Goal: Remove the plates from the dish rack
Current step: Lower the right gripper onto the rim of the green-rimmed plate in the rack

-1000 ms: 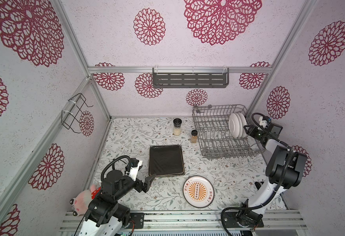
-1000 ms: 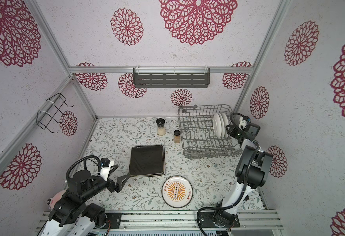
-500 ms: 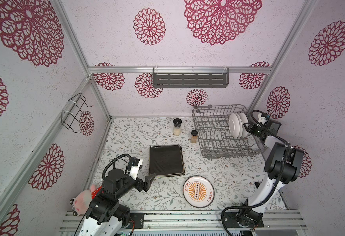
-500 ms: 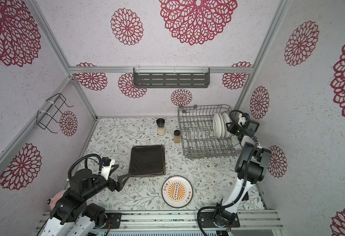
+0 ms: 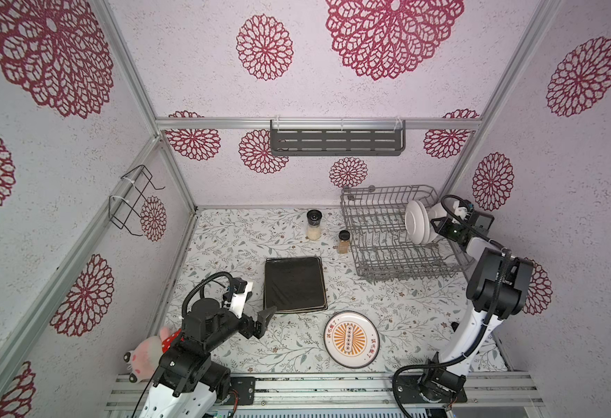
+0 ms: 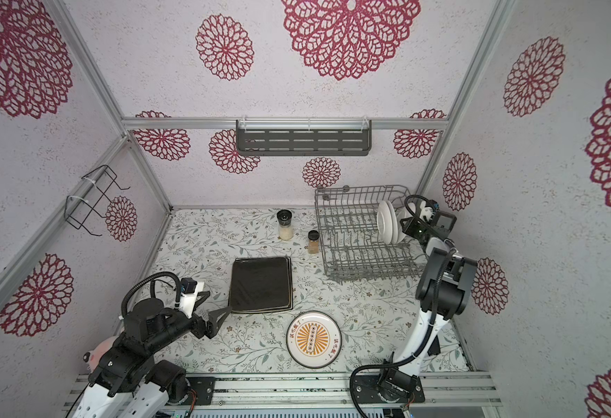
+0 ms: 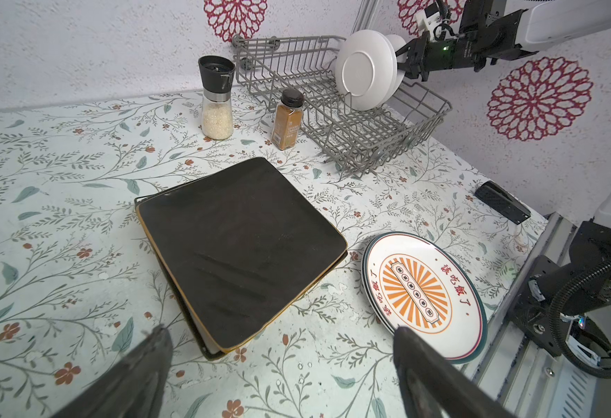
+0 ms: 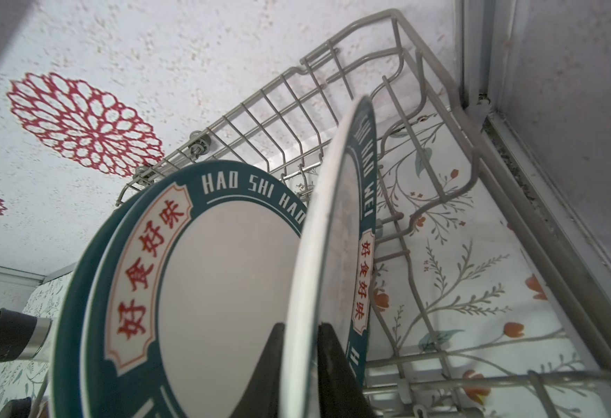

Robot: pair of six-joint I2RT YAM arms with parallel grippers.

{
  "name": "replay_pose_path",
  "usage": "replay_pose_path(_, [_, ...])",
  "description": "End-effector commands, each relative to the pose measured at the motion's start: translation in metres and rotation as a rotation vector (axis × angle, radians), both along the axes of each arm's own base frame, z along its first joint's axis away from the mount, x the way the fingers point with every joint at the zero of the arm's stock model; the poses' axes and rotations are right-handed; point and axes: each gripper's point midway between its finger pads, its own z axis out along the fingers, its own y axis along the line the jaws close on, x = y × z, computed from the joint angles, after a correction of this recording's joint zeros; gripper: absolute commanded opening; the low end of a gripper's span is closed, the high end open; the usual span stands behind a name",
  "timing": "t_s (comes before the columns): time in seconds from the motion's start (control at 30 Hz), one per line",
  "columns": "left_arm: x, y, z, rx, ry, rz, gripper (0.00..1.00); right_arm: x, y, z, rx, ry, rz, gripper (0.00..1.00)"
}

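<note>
Plates stand upright on edge at the right end of the dish rack [image 5: 372,235], three as far as the right wrist view shows. The rack sits back right on the floral desk [image 5: 231,239], in the corner of the walls. The nearest green-lettered plate [image 8: 318,253] is clamped at its rim by the right pincer [image 8: 302,365], one finger on each face. The other two green-rimmed plates [image 8: 224,275] stand just behind it, their white backs facing left in both top views.

The left pincer [image 5: 264,319] hovers well above the desk front left, jaws wide apart and holding nothing. Its tips are near the front-left corner of the square plate stack [image 5: 294,284]. The stack lies flat mid-desk with a black plate on top. The orange sunburst plate [image 5: 351,339] lies face up near the front edge, right of the stack, seemingly atop a second round plate. The salt grinder [image 5: 313,225] and spice jar [image 5: 343,241] stand left of the rack, apart from it.
</note>
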Motion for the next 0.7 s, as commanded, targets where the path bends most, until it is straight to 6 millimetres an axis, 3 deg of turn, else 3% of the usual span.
replay_pose_path(0.0, [0.003,0.0,0.003,-0.006,-0.021,0.001,0.97,0.006,-0.001,0.017,-0.041,-0.034,0.014,0.18])
replay_pose_path(0.3, [0.002,-0.001,0.002,-0.007,-0.019,-0.005,0.97,0.0,-0.01,0.021,-0.109,-0.018,-0.031,0.13])
replay_pose_path(0.67, [-0.003,-0.005,0.006,-0.016,-0.033,-0.039,0.97,-0.025,-0.012,0.051,-0.188,-0.046,-0.082,0.08])
